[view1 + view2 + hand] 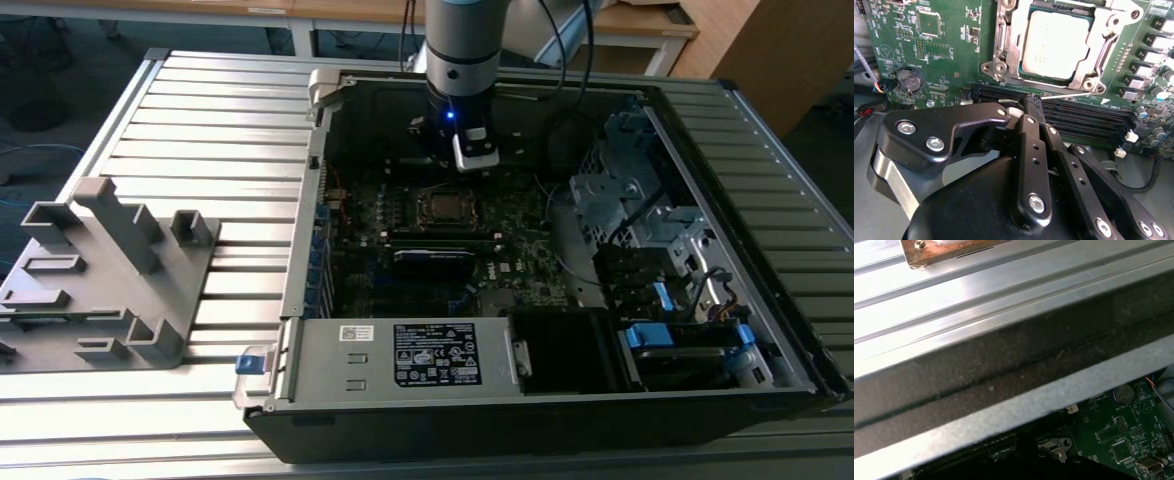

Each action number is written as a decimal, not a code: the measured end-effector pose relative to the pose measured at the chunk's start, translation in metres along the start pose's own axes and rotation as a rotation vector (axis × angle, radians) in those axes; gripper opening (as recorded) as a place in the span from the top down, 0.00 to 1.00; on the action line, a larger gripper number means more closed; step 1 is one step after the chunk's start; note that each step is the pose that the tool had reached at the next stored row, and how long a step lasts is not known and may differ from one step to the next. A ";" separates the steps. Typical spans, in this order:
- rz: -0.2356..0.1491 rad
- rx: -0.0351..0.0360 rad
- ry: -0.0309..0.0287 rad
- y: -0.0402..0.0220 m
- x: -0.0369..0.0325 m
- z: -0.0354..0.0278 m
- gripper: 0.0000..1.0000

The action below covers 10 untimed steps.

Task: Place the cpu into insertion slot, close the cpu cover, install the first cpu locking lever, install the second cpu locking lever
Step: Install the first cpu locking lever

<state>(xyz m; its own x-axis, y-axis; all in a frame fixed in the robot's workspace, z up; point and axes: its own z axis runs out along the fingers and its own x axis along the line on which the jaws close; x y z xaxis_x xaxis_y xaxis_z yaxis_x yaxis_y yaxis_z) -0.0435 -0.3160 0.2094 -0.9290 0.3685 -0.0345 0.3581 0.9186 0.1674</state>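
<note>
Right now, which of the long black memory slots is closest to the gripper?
The memory slot directly beside the cpu cover; the gripper overlaps its edge, the other slots lie farther from the cover.

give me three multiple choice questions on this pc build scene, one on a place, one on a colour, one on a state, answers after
1. Where is the cpu?
A) on the grey fixture beside the case
B) on the motherboard, framed by the cpu cover
C) gripped in the hand

2. What colour is the motherboard?
A) red
B) white
C) green

3. How does the cpu cover lie?
A) folded down flat around the cpu
B) tipped upright
C) outside the case

Answers:
1 B, in the second wrist view its silver top sits on the board inside the metal frame.
2 C, the board around the chip is dark green.
3 A, the frame lies flat and the chip shows through its cut-out.
</note>
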 end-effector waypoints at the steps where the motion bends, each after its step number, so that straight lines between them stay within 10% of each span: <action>1: 0.001 -0.0001 -0.0003 0.0001 0.0001 0.0001 0.90; 10: 0.014 0.0007 -0.0024 0.0004 0.0007 0.0006 0.90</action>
<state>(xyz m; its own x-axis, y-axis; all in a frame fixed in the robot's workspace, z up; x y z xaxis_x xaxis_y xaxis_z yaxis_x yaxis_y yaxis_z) -0.0439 -0.3152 0.2089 -0.9235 0.3819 -0.0345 0.3714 0.9133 0.1672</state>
